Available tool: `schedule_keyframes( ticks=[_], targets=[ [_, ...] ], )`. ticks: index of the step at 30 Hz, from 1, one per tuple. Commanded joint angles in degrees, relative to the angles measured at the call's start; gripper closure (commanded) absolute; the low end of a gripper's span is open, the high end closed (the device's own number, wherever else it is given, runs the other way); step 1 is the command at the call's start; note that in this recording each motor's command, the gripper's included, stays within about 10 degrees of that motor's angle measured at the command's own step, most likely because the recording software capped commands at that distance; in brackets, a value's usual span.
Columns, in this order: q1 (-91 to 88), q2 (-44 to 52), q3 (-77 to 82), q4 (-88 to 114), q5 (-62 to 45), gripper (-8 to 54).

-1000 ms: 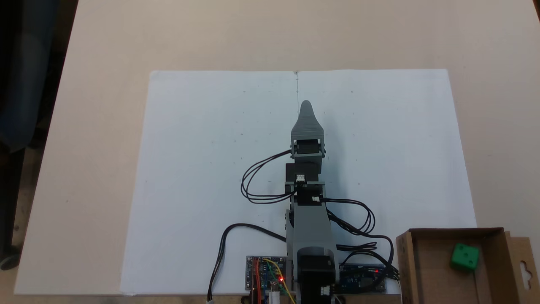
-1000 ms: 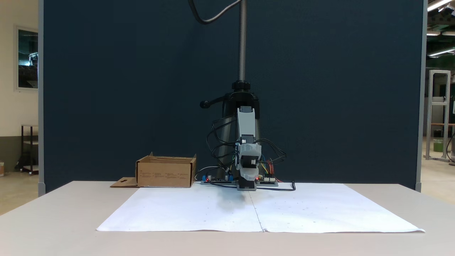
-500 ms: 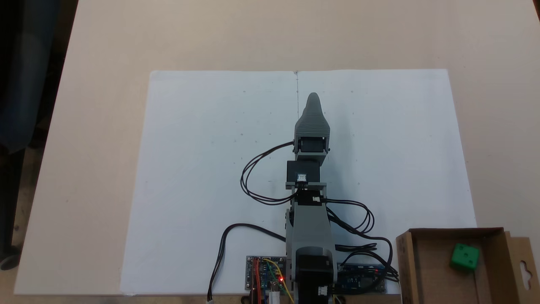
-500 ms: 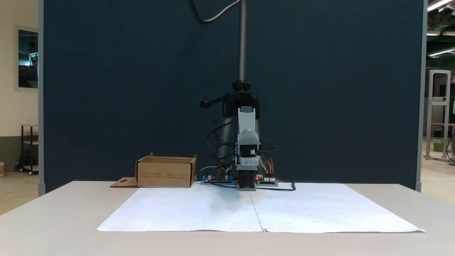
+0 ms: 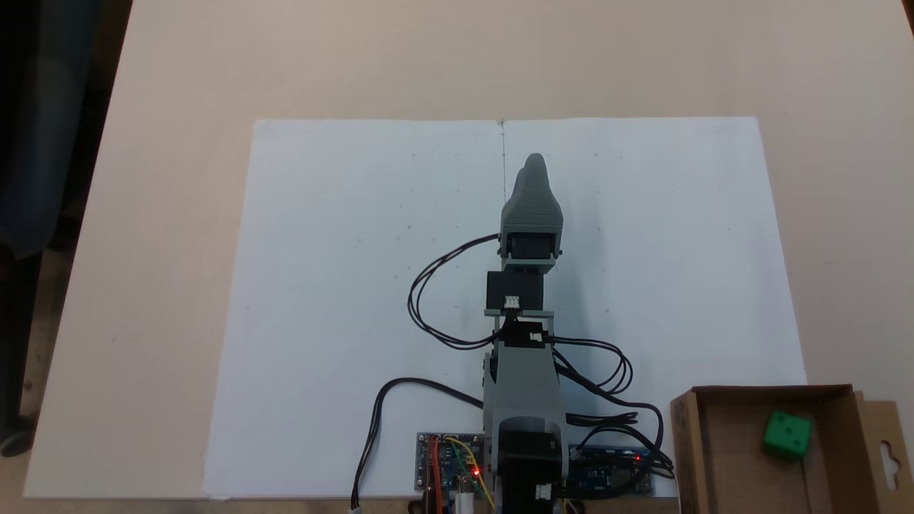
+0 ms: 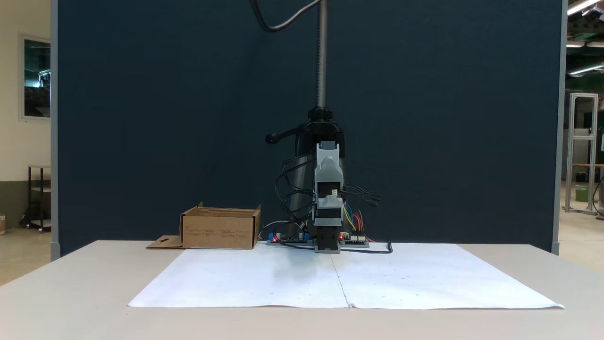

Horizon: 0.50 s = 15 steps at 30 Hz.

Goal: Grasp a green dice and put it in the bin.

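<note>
The green dice (image 5: 787, 433) lies inside the bin (image 5: 687, 442), a brown cardboard box at the lower right of a fixed view, beside the arm's base. In the front fixed view the bin (image 6: 219, 231) stands left of the arm and its walls hide the dice. My grey gripper (image 5: 534, 161) points away from the base over the middle of the white paper, far from the bin. From the front the gripper (image 6: 327, 153) is raised well above the table. Its jaws lie one over the other, so their gap does not show. Nothing is seen in them.
A large white paper sheet (image 5: 343, 300) covers the table (image 5: 178, 86). Circuit boards (image 5: 450, 471) and black cables (image 5: 428, 300) sit at the arm's base. A camera stand pole (image 6: 322, 56) rises behind the arm before a dark panel.
The gripper has lifted from low over the paper to higher up, reaching slightly farther from the base. The dice and bin have not moved.
</note>
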Motion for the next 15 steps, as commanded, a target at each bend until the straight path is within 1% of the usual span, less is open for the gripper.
schedule_keyframes(
  ticks=[1, 15],
  targets=[
    [1.1, 6.5, 4.1, -9.7, 2.5, 0.7],
    [-3.4, 6.5, 4.1, -12.2, 2.5, 0.7]
  ],
)
